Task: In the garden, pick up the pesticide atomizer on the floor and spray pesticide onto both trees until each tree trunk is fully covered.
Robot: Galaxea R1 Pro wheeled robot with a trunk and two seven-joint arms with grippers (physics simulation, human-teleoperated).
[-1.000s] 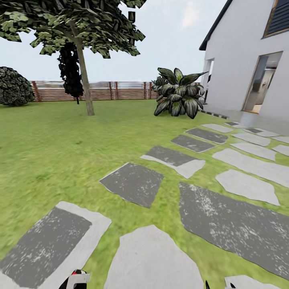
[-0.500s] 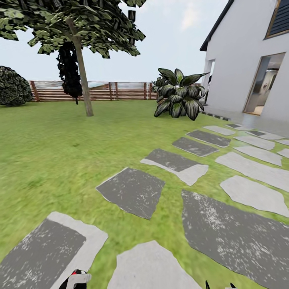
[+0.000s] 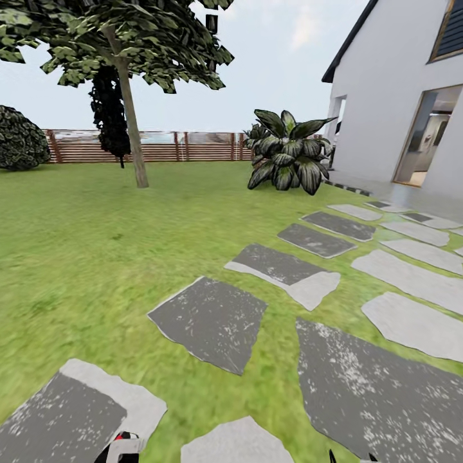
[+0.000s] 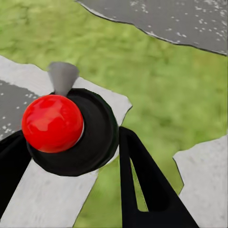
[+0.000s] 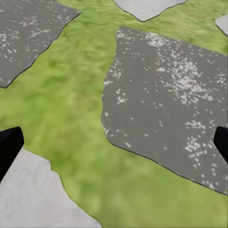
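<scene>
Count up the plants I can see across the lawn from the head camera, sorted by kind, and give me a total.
Tall tree with a bare trunk: 1
Dark columnar tree: 1
Round bush: 1
Broad-leaved striped plant: 1
Total: 4

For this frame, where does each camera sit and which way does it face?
Head view: on the robot's head, facing across the lawn to a tree, fence and house.
Left wrist view: on the left arm, looking down past black fingers and a red-topped object.
Right wrist view: on the right arm, facing down; finger tips at the edges.
All share grass and paving slabs.
</scene>
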